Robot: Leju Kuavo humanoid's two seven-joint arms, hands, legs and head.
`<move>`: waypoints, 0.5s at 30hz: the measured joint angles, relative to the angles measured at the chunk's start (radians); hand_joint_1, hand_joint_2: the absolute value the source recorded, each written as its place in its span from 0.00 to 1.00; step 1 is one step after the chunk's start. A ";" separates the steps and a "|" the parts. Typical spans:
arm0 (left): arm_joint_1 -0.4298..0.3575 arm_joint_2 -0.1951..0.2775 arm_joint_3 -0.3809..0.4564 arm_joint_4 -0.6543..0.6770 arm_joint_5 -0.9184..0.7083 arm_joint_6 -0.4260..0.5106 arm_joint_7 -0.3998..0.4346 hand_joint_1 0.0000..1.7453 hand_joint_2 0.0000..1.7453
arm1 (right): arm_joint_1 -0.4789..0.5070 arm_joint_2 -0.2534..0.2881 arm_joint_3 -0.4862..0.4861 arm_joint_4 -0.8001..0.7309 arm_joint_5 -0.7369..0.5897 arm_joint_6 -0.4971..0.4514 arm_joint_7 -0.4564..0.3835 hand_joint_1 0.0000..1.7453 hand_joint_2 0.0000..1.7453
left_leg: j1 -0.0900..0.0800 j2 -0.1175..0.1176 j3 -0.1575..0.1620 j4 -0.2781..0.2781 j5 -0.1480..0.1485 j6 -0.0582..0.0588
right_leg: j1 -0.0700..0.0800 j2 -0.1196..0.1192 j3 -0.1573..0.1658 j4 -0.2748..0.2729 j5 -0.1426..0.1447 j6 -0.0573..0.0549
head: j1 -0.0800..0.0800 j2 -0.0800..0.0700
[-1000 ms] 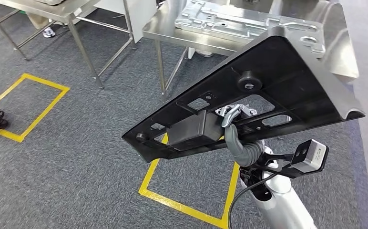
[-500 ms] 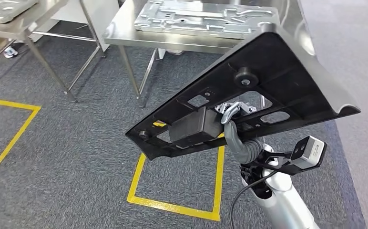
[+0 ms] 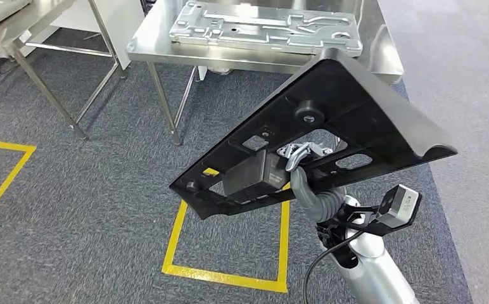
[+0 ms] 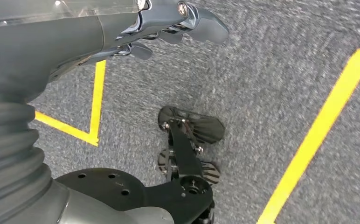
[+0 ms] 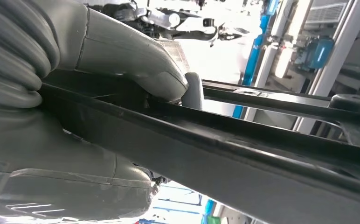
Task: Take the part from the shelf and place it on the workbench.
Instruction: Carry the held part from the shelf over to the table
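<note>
Gripping black part (image 3: pixel 356 120), right hand (image 5: pixel 122 70) thumb shows close.

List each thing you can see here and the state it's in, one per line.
black part: held up, tilted, off the floor
right hand: grips the black part
left hand: holds nothing, fingers open, hanging over the carpet
workbench: standing, bears a metal plate lying flat
</note>
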 joint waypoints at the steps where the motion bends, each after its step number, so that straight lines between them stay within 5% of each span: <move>1: 0.000 0.000 0.000 0.000 0.000 -0.001 -0.002 0.00 1.00 | 0.002 -0.001 0.000 0.001 0.000 0.002 -0.002 1.00 1.00 | -0.001 0.001 0.000 0.000 -0.002 0.003 | -0.001 -0.004 -0.037 0.072 -0.030 0.003 | 0.001 0.000; 3: 0.002 0.000 0.000 0.000 0.000 -0.003 -0.004 0.00 1.00 | 0.009 -0.005 0.000 0.005 0.000 0.006 -0.007 1.00 1.00 | -0.002 0.002 0.004 0.001 -0.009 0.003 | -0.004 -0.007 -0.095 0.170 -0.052 0.008 | 0.001 0.000; 4: 0.003 0.000 0.000 0.000 0.001 -0.003 -0.005 0.00 1.00 | 0.012 -0.006 0.000 0.007 0.000 0.007 -0.009 1.00 1.00 | -0.002 0.003 0.009 0.002 -0.015 0.002 | -0.005 -0.009 -0.097 0.165 -0.033 0.009 | 0.001 0.000; 6: 0.005 0.000 0.000 0.000 0.001 -0.004 -0.007 0.00 1.00 | 0.013 -0.009 -0.001 0.009 0.000 0.008 -0.009 1.00 1.00 | -0.002 0.004 0.026 0.004 -0.028 -0.004 | -0.006 -0.016 -0.043 0.046 0.044 0.007 | 0.001 0.000; 8: 0.004 -0.001 0.000 0.000 0.001 -0.004 -0.010 0.00 1.00 | 0.012 -0.009 -0.001 0.010 0.000 0.008 -0.010 1.00 1.00 | -0.005 0.005 0.038 0.007 -0.044 -0.014 | -0.002 -0.026 0.020 -0.076 0.082 -0.002 | 0.000 0.000; 13: 0.002 0.000 0.000 0.000 0.003 -0.004 -0.016 0.00 1.00 | 0.010 -0.010 -0.001 0.010 0.001 0.009 -0.010 1.00 1.00 | -0.005 0.013 0.054 0.015 -0.076 -0.043 | 0.001 -0.019 0.056 -0.117 0.055 -0.034 | -0.007 0.000; 15: 0.000 0.000 0.000 0.000 0.004 -0.003 -0.017 0.00 1.00 | 0.008 -0.009 -0.001 0.009 0.002 0.009 -0.011 1.00 1.00 | -0.002 0.012 0.010 0.108 -0.111 -0.052 | -0.003 -0.018 0.079 -0.122 0.041 -0.045 | -0.014 0.000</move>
